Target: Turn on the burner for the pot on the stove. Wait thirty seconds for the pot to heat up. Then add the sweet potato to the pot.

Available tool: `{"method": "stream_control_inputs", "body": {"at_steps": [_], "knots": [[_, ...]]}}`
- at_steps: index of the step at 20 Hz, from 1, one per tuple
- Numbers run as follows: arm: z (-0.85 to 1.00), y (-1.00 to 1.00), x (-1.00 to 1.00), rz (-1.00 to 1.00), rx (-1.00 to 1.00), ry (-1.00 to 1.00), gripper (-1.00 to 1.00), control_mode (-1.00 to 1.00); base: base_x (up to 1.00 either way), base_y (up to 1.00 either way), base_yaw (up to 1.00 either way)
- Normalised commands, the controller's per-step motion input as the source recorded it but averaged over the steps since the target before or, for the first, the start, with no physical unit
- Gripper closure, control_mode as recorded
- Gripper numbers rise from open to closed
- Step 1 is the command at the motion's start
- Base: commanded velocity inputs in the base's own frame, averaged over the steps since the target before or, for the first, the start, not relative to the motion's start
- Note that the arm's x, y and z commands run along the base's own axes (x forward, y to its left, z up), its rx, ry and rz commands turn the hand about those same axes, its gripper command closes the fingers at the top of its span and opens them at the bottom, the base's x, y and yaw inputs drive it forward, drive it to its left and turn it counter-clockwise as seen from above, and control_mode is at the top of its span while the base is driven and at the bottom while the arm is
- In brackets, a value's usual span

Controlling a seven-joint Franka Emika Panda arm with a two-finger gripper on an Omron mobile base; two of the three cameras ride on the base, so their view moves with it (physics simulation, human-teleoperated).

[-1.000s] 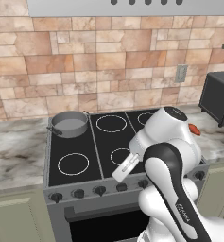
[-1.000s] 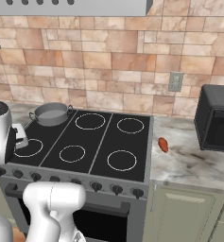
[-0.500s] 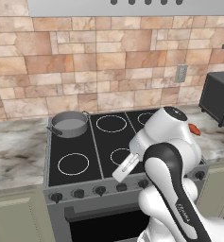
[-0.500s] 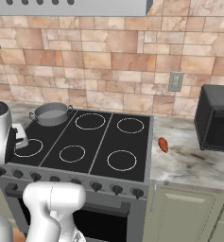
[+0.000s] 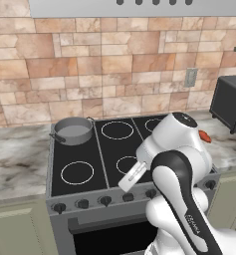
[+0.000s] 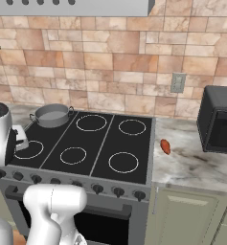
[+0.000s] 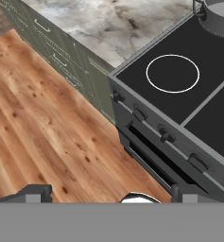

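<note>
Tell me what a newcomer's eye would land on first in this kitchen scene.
First comes the black glass cooktop of the stove with its white rings, the grey pot sitting on its back left burner. Next is the small orange-red sweet potato lying on the marble counter just right of the stove. The open gripper hangs above the wood floor before the knobs.

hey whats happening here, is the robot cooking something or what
Not yet. The white arm is parked in front of the stove with its gripper open and empty, looking down at the front knobs and the wood floor. The pot sits on the back left burner. The sweet potato lies on the marble counter just right of the stove, untouched.
</note>
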Motion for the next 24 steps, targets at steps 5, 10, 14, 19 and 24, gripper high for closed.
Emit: {"method": "stream_control_inputs", "body": {"at_steps": [5,10,14,19,24], "knots": [[0.0,0.0,0.0,0.0,0.0,0.0,-1.0,-1.0,0.0,0.0,0.0],[0.0,0.0,0.0,0.0,0.0,0.0,-1.0,-1.0,0.0,0.0,0.0],[0.0,0.0,0.0,0.0,0.0,0.0,-1.0,-1.0,0.0,0.0,0.0],[0.0,0.0,0.0,0.0,0.0,0.0,-1.0,-1.0,0.0,0.0,0.0],[0.0,0.0,0.0,0.0,0.0,0.0,-1.0,-1.0,0.0,0.0,0.0]]}}
